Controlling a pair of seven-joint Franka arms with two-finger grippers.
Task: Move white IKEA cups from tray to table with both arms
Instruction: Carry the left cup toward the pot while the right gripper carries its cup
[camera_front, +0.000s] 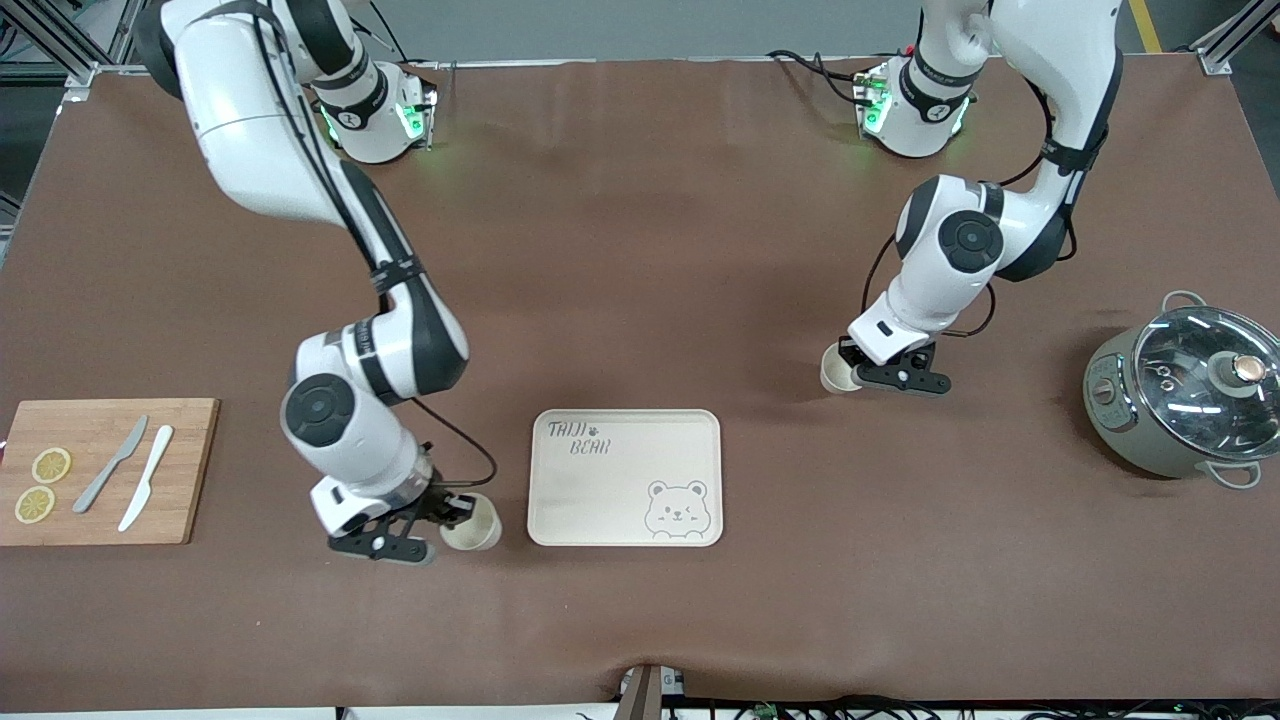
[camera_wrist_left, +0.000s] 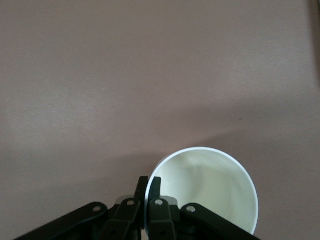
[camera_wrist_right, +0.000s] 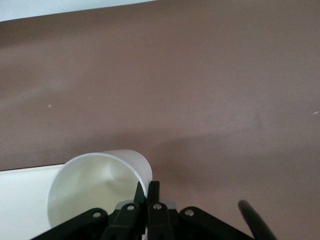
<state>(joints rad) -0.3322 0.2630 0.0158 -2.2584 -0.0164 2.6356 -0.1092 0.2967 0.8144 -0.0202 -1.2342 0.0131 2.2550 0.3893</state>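
Two cream-white cups show. My right gripper (camera_front: 455, 510) is shut on the rim of one cup (camera_front: 472, 524), one finger inside and one outside, up in the air beside the bear-print tray (camera_front: 625, 478) at the tray's right-arm end. In the right wrist view this cup (camera_wrist_right: 95, 187) is pinched by the right gripper (camera_wrist_right: 148, 192), and the tray's edge (camera_wrist_right: 20, 200) lies beside it. My left gripper (camera_front: 850, 368) is shut on the rim of the other cup (camera_front: 836, 370), low over bare table toward the left arm's end. The left wrist view shows that cup (camera_wrist_left: 210, 192) held by the left gripper (camera_wrist_left: 149, 187).
A wooden cutting board (camera_front: 105, 470) with two lemon slices and two knives lies at the right arm's end. A grey pot with a glass lid (camera_front: 1185, 390) stands at the left arm's end. Brown table cloth covers the rest.
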